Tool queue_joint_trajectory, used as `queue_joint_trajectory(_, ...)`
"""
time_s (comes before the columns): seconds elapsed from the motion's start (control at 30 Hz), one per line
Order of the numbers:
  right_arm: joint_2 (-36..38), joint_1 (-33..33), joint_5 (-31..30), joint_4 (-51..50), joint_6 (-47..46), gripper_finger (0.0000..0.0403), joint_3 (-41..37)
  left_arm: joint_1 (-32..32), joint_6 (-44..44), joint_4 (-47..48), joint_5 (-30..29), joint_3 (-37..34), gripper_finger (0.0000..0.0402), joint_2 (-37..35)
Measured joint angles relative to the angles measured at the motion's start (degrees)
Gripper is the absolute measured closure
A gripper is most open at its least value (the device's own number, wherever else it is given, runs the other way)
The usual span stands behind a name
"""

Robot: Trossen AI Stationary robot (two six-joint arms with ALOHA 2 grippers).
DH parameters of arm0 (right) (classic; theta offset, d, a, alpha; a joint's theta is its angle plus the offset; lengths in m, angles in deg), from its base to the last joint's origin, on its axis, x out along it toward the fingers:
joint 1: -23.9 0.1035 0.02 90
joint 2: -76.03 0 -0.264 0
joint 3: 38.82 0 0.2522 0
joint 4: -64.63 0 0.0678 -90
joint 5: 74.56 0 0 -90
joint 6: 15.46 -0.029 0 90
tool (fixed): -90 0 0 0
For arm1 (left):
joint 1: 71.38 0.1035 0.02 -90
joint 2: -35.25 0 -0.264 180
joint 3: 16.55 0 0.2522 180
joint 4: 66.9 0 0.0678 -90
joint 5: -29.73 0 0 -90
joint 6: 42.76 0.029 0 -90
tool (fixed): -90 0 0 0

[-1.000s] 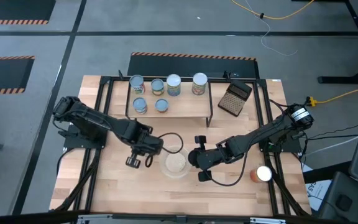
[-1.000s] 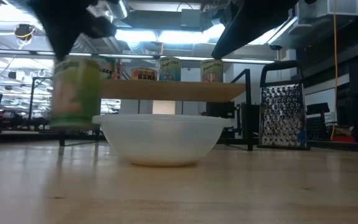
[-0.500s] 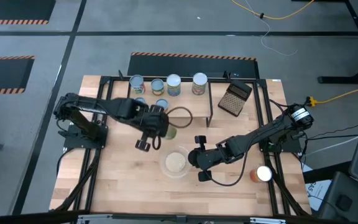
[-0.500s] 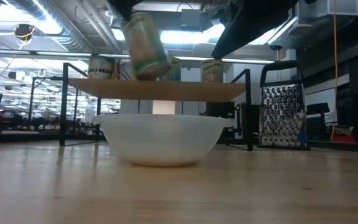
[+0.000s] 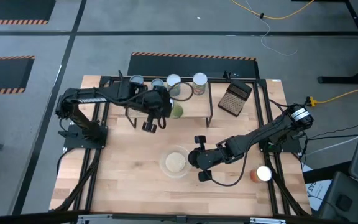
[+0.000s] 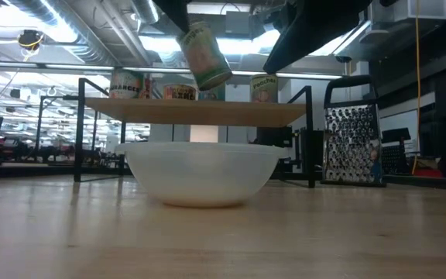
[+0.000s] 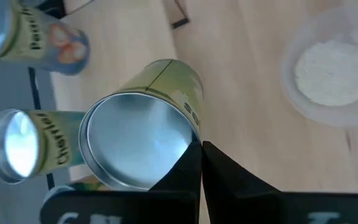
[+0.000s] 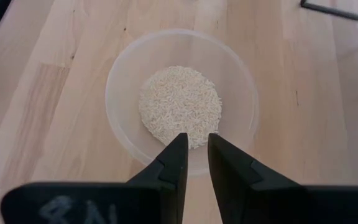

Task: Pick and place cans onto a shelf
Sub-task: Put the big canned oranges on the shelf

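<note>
Low view: green can (image 6: 204, 56) tilted.

The left hand (image 7: 199, 163) grips a tilted green-labelled can (image 7: 143, 127). Beside this can stand two more cans (image 7: 25, 144). A bowl of rice (image 7: 332, 68) sits apart.

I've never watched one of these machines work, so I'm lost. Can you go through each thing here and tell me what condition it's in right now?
left gripper: shut on the green can, held above the shelf
green can: lifted, tilted, not set down
shelf: holding several upright cans
bowl: upright on the table, holding pale grains
right gripper: beside the bowl, fingers almost together, holding nothing
red-orange can: on the table, not yet shelved
grater: standing beside the shelf
</note>
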Motion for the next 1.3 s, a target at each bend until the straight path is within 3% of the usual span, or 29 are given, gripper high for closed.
queue_joint_trajectory(0.2, 1.9, -0.1, -1.5, -0.2, 6.6, 0.0336, 0.0, 3.1, 0.0, -3.4, 0.3, 0.0, 0.0401, 0.0)
queue_joint_trajectory(0.47, 5.3, -1.6, -14.5, 0.1, 12.7, 0.0336, 0.0, 5.6, -0.1, -4.8, 1.9, 0.0, 0.0401, 0.7)
queue_joint_trajectory(0.67, 5.7, -6.4, -24.2, 0.1, 12.6, 0.0336, 0.0, 5.8, -0.1, -5.0, 2.0, 0.0, 0.0401, 2.0)
queue_joint_trajectory(1.3, 5.7, -20.6, -19.4, 2.5, 12.4, 0.0336, 0.0, 5.7, -0.1, -5.8, 2.0, 0.0, 0.0401, 3.9)
